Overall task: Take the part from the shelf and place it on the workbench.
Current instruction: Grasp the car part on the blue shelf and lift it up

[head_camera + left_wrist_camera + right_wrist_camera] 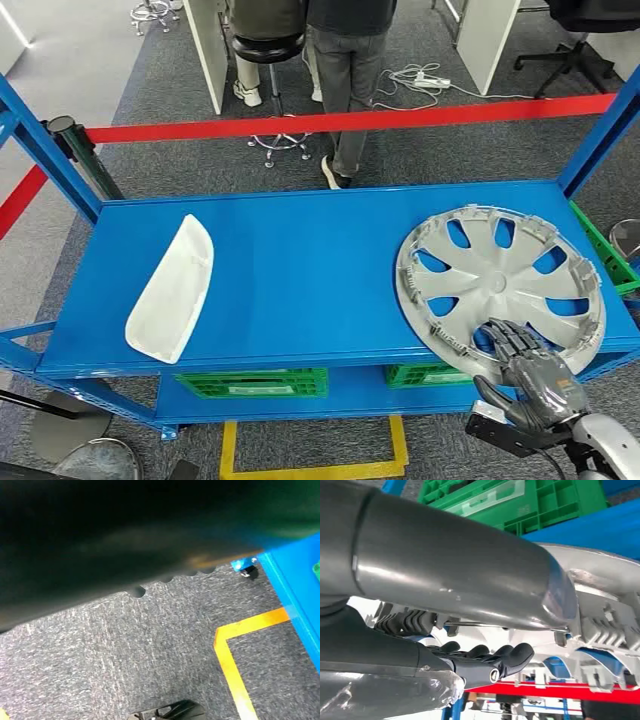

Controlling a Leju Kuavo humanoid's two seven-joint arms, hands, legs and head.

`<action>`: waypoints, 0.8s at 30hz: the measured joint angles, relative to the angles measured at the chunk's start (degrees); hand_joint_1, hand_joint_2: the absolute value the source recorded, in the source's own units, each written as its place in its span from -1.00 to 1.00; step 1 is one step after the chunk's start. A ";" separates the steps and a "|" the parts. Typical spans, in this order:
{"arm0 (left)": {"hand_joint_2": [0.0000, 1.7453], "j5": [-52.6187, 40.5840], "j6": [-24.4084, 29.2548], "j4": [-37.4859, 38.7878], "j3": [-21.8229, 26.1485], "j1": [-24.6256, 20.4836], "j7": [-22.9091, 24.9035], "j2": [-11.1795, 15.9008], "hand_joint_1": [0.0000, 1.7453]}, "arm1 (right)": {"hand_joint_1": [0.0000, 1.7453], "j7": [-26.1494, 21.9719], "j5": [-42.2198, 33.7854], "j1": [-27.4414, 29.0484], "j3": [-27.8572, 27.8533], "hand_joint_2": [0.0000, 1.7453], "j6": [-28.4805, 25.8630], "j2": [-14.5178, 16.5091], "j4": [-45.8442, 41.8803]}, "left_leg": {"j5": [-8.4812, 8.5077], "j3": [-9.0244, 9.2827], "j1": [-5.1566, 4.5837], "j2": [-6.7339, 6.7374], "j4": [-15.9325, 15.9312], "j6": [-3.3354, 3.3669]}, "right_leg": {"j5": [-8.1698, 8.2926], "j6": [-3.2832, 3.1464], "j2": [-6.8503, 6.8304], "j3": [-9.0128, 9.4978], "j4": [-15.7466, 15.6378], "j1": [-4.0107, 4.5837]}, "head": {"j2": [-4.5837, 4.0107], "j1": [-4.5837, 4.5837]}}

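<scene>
Blue metal shelf (317, 270), top deck flat and glossy, blue uprights slanting at the far corners. Silver hubcap (500, 285) lies flat on the deck's right end, its near rim reaching the front edge. White curved panel (172, 290) lies on the deck's left end, well apart from the hubcap.

Right hand (528, 365) at the hubcap's near rim — dark fingers (513, 338) lie on top of the rim; in the right wrist view the thick grey thumb (463, 575) sits against the hubcap's edge with the dark fingers on its other face. The rim is between them, so the hand grips it. The hubcap is not lifted off the deck.

Left hand: cannot tell its state — the left wrist view gives a dark blur, grey carpet and yellow floor tape (230, 655).

Lower deck holds green crates (253, 383). Beyond the shelf a red barrier strap (355, 122) runs across; behind it a person's legs (347, 80), a stool (268, 50), and a white power strip (423, 80) on grey carpet.
</scene>
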 joint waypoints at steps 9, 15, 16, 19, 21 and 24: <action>-1.00 0.30 -0.02 0.00 0.01 -0.09 -0.17 0.02 -1.00 | -1.00 0.66 0.62 1.29 -0.70 -1.00 0.11 -0.26 -0.31 | 7.12 7.47 -0.13 0.00 -16.57 1.47 | -0.19 1.70 0.10 -0.24 0.11 0.06 | 0.00 0.10; -1.00 0.39 -0.05 0.00 0.02 -0.15 -0.21 -0.02 -1.00 | -1.00 0.72 0.47 2.00 -0.77 -1.00 0.64 -0.75 -0.36 | 7.40 7.71 -0.33 0.10 -17.16 2.72 | -7.22 2.53 0.11 -8.12 15.57 -0.14 | 0.00 0.43; -1.00 0.39 -0.07 0.00 0.02 -0.13 -0.21 -0.02 -1.00 | -1.00 0.72 0.45 2.12 -0.77 -1.00 0.67 -0.77 -0.36 | 7.38 7.75 -0.40 0.10 -17.14 2.73 | -6.68 2.57 0.10 -8.49 16.03 -0.15 | 0.00 0.43; -1.00 0.39 -0.07 0.00 0.02 -0.16 -0.21 -0.02 -1.00 | -1.00 0.72 0.42 2.15 -0.82 0.50 0.71 -0.91 -0.36 | 7.17 8.05 -0.51 0.08 -17.04 2.50 | -1.37 2.49 0.07 -4.16 6.91 -0.21 | 0.00 0.44; -1.00 0.39 -0.07 0.00 0.02 -0.19 -0.21 -0.01 -1.00 | -1.00 0.69 0.33 2.09 -0.89 1.00 0.85 -1.10 -0.46 | 6.96 8.02 -0.75 0.03 -16.76 2.02 | 0.16 2.14 0.15 -1.31 1.52 -0.19 | 0.00 0.43; -1.00 0.39 -0.07 0.00 0.02 -0.16 -0.21 0.04 -1.00 | -1.00 0.64 0.26 2.18 -0.98 1.00 1.05 -1.56 -0.66 | 6.85 7.86 -0.76 -0.01 -16.46 1.30 | 0.23 1.27 0.20 -0.70 0.40 -0.05 | 0.00 0.43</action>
